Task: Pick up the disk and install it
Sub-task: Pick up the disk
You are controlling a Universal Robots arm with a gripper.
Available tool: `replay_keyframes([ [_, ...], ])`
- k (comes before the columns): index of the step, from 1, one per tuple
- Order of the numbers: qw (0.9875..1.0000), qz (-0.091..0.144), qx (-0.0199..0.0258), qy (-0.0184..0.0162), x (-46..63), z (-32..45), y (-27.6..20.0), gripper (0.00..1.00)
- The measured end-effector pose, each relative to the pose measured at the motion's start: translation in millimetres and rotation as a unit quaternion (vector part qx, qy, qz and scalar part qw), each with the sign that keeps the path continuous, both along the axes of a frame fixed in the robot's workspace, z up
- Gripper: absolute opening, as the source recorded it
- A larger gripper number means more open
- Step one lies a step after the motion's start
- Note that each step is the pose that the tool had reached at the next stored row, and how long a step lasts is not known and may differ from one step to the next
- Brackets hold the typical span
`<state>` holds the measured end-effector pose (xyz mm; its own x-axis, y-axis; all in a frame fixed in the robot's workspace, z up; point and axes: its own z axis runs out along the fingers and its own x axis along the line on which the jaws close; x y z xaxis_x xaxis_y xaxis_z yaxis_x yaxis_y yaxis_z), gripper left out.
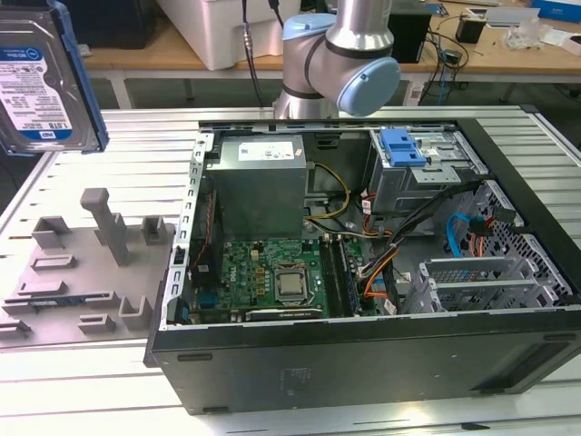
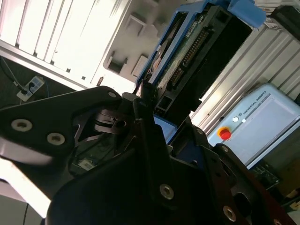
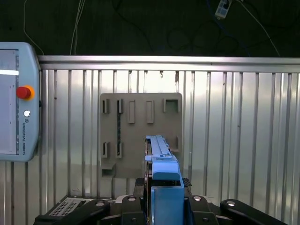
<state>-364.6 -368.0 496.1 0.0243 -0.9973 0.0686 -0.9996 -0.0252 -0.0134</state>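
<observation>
Fingers (image 2: 149,112) clamp your silver, blue-framed hard disk (image 1: 41,82); it sticks straight out from them, well apart from the open black computer case (image 1: 363,354).

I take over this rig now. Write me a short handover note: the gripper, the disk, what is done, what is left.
Gripper: shut on the disk, holding it in the air.
Disk: off the table, at the exterior view's left, near the grey holder and outside the case.
Done: the pick-up.
Left: the install; the disk is not yet in the case.
</observation>
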Motion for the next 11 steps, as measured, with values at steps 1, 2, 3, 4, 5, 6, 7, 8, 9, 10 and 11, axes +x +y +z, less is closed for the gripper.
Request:
replay_keyframes([
  [1,1.0000,0.000,0.0000,-0.0001,3.0,0.0,-0.9,0.36],
  [2,1.0000,0.000,0.0001,-0.0001,5.5,0.0,-1.7,0.36],
  [3,1.0000,0.000,0.0001,-0.0001,8.5,0.0,-2.6,0.36],
  [4,1.0000,0.000,0.0001,-0.0001,11.2,0.1,-3.4,0.36],
  [5,1.0000,0.000,0.0001,0.0000,16.0,0.1,-4.8,0.36],
  [6,1.0000,0.000,0.0001,0.0000,22.6,0.2,-6.8,0.36],
  [7,1.0000,0.000,0.0001,0.0000,26.6,0.3,-8.1,0.36],
  [8,1.0000,0.000,0.0001,0.0000,29.2,0.3,-8.8,0.36],
  [9,1.0000,0.000,0.0001,0.0000,32.0,0.4,-9.7,0.36],
  [10,1.0000,0.000,0.0001,-0.0001,34.8,0.4,-10.6,0.36],
  [11,1.0000,0.000,0.0001,-0.0001,38.6,0.5,-11.8,0.36],
])
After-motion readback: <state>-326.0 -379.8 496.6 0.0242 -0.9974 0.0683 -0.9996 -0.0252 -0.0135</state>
